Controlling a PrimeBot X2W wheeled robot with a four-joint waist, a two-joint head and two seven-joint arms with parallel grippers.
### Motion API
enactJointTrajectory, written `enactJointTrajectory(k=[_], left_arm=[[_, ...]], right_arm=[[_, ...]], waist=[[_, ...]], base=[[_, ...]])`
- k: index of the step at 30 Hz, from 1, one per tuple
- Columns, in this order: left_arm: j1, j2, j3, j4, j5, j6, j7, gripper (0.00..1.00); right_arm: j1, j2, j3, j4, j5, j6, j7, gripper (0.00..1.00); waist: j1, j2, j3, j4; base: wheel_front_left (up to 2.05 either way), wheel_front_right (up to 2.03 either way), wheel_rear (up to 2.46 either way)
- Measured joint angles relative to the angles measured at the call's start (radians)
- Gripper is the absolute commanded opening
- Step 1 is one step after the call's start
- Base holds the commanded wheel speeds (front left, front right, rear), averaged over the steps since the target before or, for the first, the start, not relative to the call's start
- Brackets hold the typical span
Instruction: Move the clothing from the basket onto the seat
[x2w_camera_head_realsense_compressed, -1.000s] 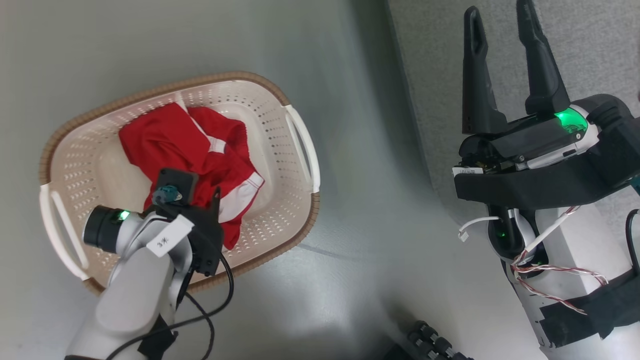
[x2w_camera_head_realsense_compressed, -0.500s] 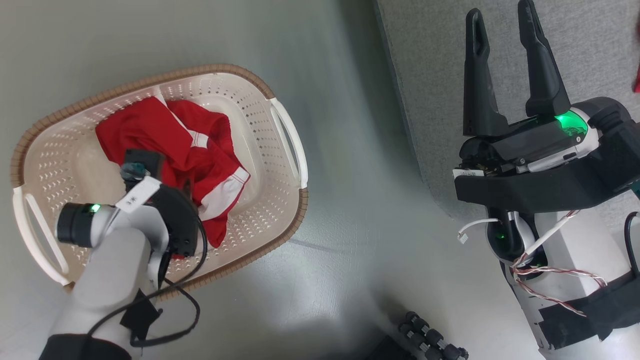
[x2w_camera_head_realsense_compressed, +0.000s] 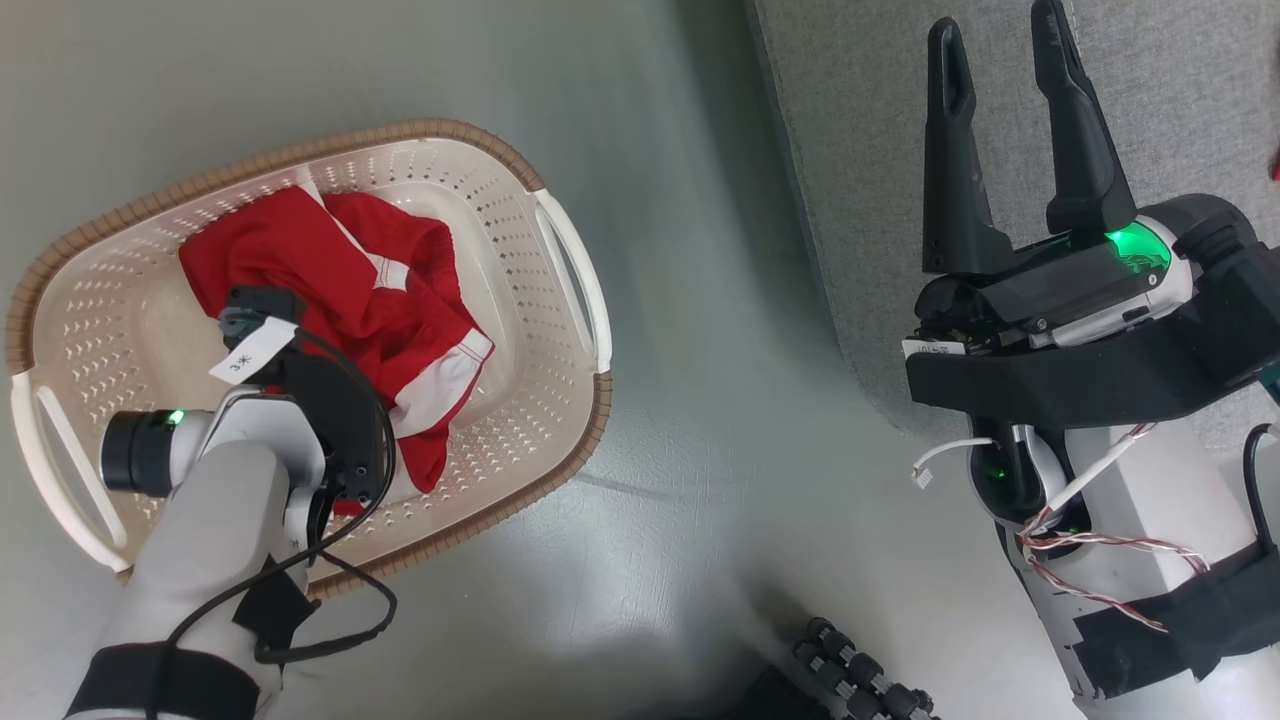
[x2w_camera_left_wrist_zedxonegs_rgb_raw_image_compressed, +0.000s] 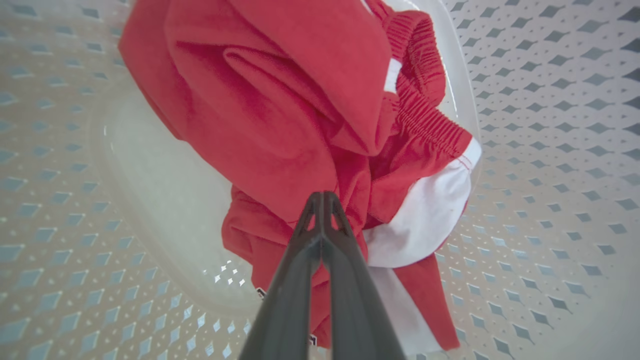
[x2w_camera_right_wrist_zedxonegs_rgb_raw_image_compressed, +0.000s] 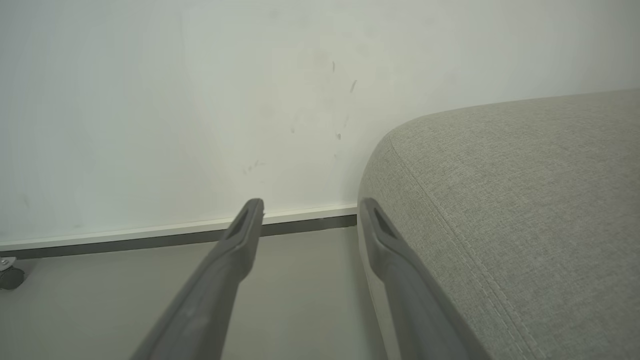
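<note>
The clothing (x2w_camera_head_realsense_compressed: 330, 260), red with white trim, lies crumpled inside the basket (x2w_camera_head_realsense_compressed: 500, 400). The grey floor (x2w_camera_head_realsense_compressed: 700, 450) carries the basket, and the grey seat (x2w_camera_head_realsense_compressed: 880, 150) stands well apart from it on the robot's right. The cream basket has perforated walls and a brown rim. The right gripper (x2w_camera_head_realsense_compressed: 995, 20) hangs over the seat's edge, its jaws released and spread with nothing between them. The left gripper (x2w_camera_left_wrist_zedxonegs_rgb_raw_image_compressed: 324, 196) reaches down into the basket, its jaws closing and nearly shut over the clothing (x2w_camera_left_wrist_zedxonegs_rgb_raw_image_compressed: 280, 110).
</note>
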Motion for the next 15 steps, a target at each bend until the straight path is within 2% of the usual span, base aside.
enactJointTrajectory(k=[15], left_arm=[[-0.016,-0.046,0.007,0.072,-0.018,-0.011,-0.028,0.00]], right_arm=[[0.005,-0.011,-0.020,0.032,0.000,0.005,-0.007,1.00]], waist=[[0.0000,0.0000,-0.034,0.026]], base=[[0.00,0.00,0.00]])
